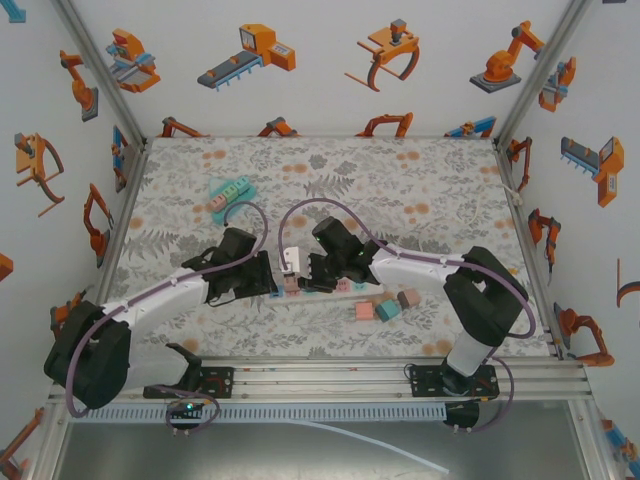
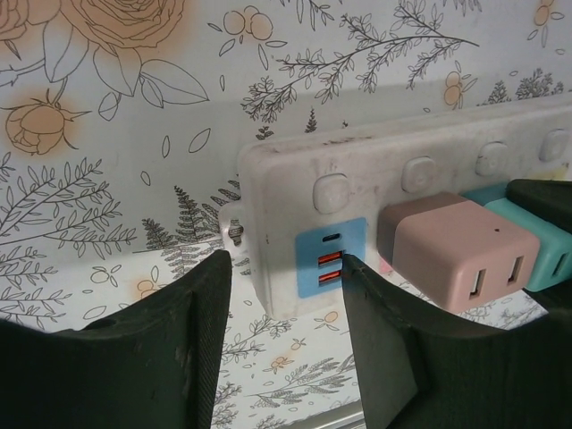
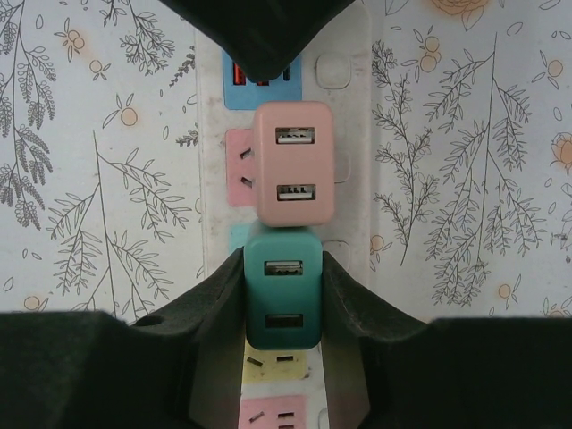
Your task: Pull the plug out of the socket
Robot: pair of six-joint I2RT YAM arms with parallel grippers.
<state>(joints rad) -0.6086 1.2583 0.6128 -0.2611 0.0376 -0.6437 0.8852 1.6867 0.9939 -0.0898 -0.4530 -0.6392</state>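
Right gripper (image 3: 283, 268) clamps the teal plug (image 3: 283, 308) (seated in the white socket strip (image 3: 350, 134)).

The socket strip (image 2: 375, 161) is white plastic, matt and scuffed with grime; the pink plug (image 3: 295, 161) and teal plug (image 3: 282, 295) are smooth plastic with a soft sheen. The fingers (image 3: 357, 313) of the right gripper (image 3: 282, 259) are black, matt and finely grained, and the table cover (image 2: 107, 179) is a flat, matt floral print.

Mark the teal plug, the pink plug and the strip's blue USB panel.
teal plug (image 3: 283, 293): right wrist view, front face between its two USB ports.
pink plug (image 3: 295, 163): right wrist view, middle of its front face.
blue USB panel (image 2: 308, 268): left wrist view, bare blue beside the ports.
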